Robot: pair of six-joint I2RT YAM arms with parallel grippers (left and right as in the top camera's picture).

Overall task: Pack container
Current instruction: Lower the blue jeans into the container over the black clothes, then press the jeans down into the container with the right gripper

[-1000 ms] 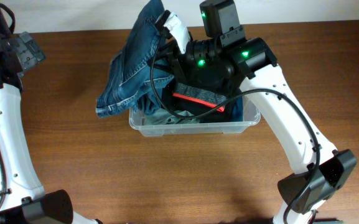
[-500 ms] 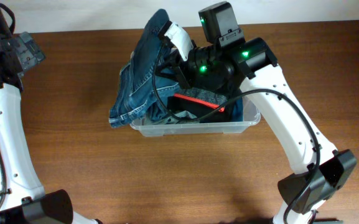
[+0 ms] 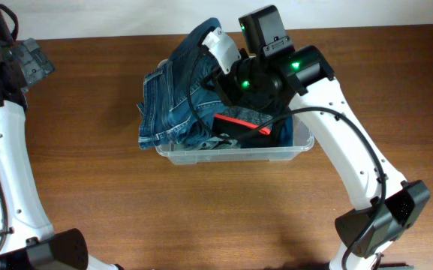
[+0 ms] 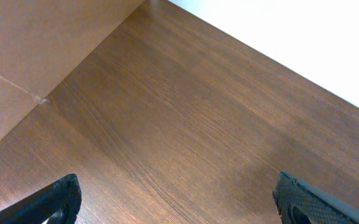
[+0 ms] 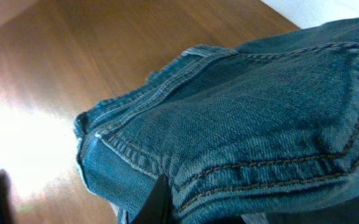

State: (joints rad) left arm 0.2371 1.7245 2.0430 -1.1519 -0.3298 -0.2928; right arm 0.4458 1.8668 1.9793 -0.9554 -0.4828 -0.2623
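Matt wood table point(image 3: 201, 217); clr plastic container point(image 3: 231, 155); denim jeans point(image 3: 172, 105) (rough).

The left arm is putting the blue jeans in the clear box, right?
No, it's the right gripper that holds the blue jeans, which droop into the clear container; the overhead view shows it. The left gripper is open, holding nothing.

The jeans point(image 3: 172, 105) hide the left end of the container point(image 3: 276, 154) and bury the tips of my right gripper point(image 3: 212, 37). The bottom edge of the left wrist view cuts off my left fingers point(image 4: 58, 200).
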